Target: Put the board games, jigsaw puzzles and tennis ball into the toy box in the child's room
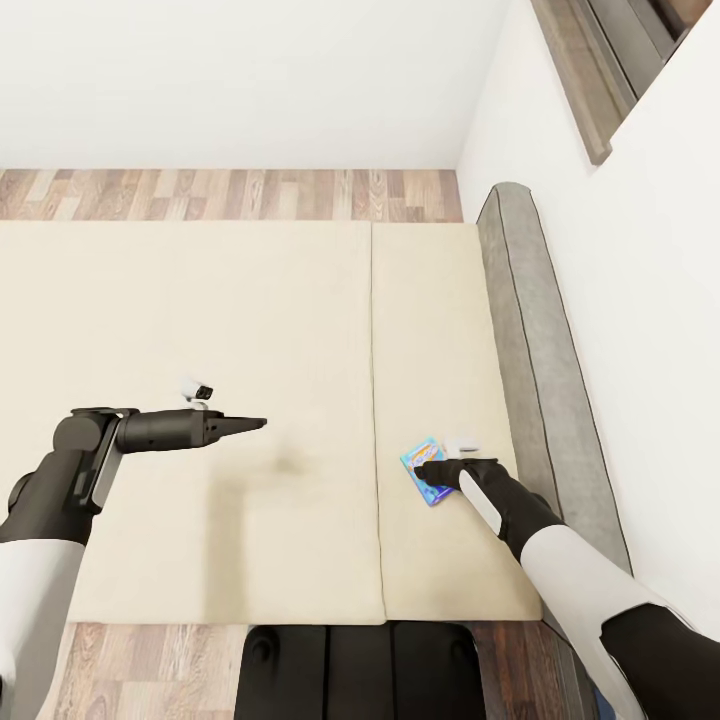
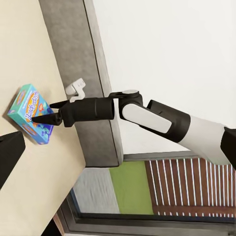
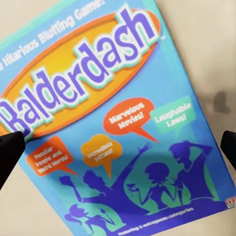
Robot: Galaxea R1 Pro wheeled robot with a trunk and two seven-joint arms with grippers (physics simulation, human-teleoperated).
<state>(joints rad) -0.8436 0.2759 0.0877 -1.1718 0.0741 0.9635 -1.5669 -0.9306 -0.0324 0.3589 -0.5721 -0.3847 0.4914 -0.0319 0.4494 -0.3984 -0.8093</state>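
A robot with two dark arms leaned over a low, wide bed (image 1: 200, 330) with a plain beige mattress and a grey headboard (image 1: 545, 360) against a white wall.

On the mattress section nearest the headboard lay a thin, flat, bright blue board game box (image 1: 425, 472) with an orange oval and the printed word "Balderdash". In the left wrist view one of its edges appeared tipped up off the mattress, though how far was hard to tell.

The right gripper (image 1: 428, 473) was at the box. Its two dark fingertips (image 3: 10, 150) stood spread, one showing at each side of the cover in the right wrist view. Whether they touched the box could not be told; it did not look gripped. The placement suggested the arm was lining up to take the box by its edges, since a flat box on a soft surface offers little else to grasp.

The left gripper (image 1: 255, 424) hovered over bare mattress, well apart from the box, its fingers spread and holding nothing. It was probably kept clear of the right arm's work.
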